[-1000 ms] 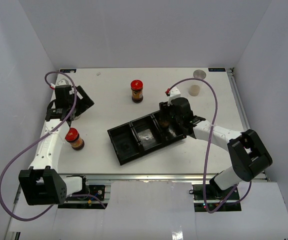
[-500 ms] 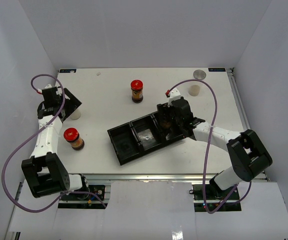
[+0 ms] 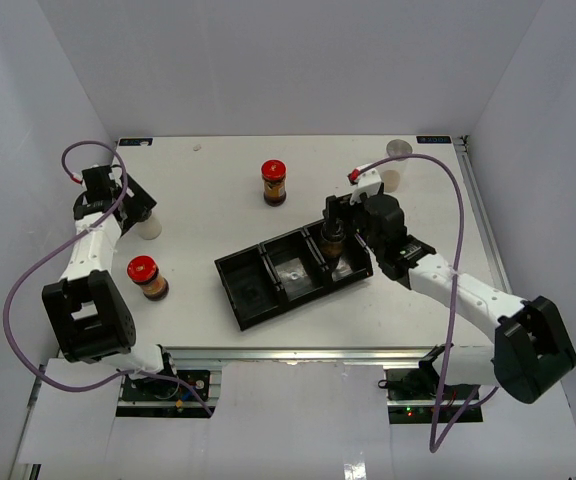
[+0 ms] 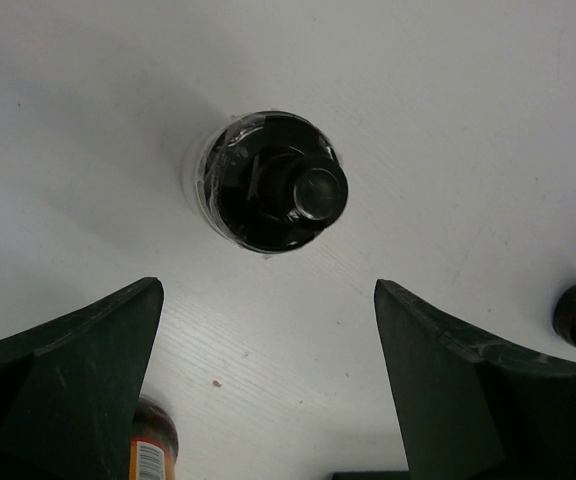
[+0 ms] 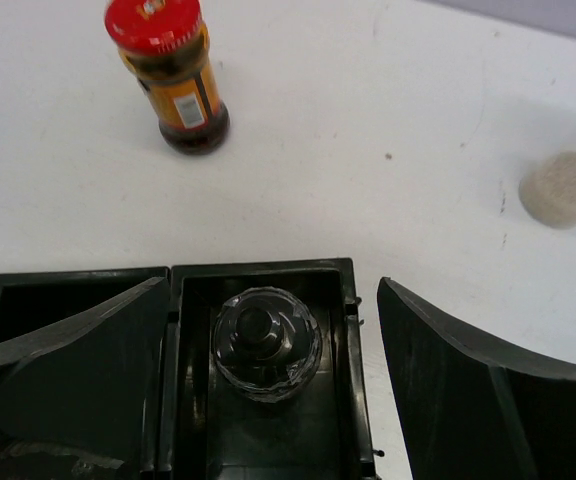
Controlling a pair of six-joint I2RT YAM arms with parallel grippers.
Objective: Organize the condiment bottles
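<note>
A black-capped shaker (image 5: 266, 343) stands in the right-hand compartment of the black tray (image 5: 258, 268). My right gripper (image 5: 268, 290) hangs above it, open, with its fingers well clear on both sides. At the table's left edge my left gripper (image 4: 266, 290) is open over a second black-capped shaker (image 4: 273, 180), which stands free just beyond the fingertips. One red-lidded jar (image 3: 273, 182) stands behind the tray. Another red-lidded jar (image 3: 146, 277) is at the near left. A cream-coloured jar (image 3: 389, 180) sits at the far right.
The round grey rim of the cream jar shows near the back right corner. The tray (image 3: 258, 290) lies at an angle mid-table; its left and middle compartments hold nothing. White walls close in the table on three sides.
My right gripper has opened, let go of the shaker in the tray's right compartment and drawn back from it. My left arm has swung toward the left edge, over the other shaker.
</note>
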